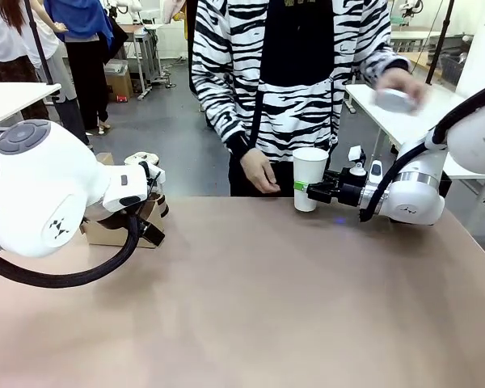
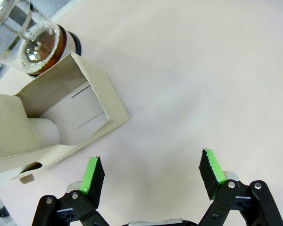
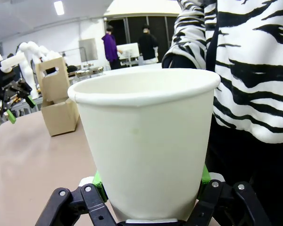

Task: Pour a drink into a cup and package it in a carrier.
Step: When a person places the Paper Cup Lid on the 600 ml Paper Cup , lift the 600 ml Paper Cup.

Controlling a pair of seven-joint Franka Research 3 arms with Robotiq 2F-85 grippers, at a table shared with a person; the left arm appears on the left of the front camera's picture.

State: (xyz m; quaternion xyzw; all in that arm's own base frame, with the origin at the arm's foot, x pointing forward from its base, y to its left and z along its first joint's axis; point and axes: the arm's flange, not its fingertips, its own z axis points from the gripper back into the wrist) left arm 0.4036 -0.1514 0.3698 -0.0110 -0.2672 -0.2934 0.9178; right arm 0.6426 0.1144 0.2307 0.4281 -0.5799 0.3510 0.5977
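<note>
My right gripper [image 1: 305, 188] is shut on the cup [image 1: 309, 178], a tall white paper cup held upright just above the table's far edge. In the right wrist view the cup [image 3: 146, 141] is lidless, between the green pads [image 3: 100, 181]. A person's hand [image 1: 259, 173] hangs close to its left. My left gripper [image 2: 152, 173] stands open over bare table, holding nothing. The brown cardboard carrier [image 2: 61, 117] lies just beyond its left finger. Behind it stands the clear jug with the dark brown drink [image 2: 39, 47]. The carrier [image 1: 105, 234] sits at the table's left, partly behind my left arm.
A person in a striped black-and-white jacket [image 1: 291, 73] stands at the far edge. Their other hand [image 1: 400, 87] moves a white lid through the air at the right. The tan table [image 1: 250, 307] is bare across its middle and front.
</note>
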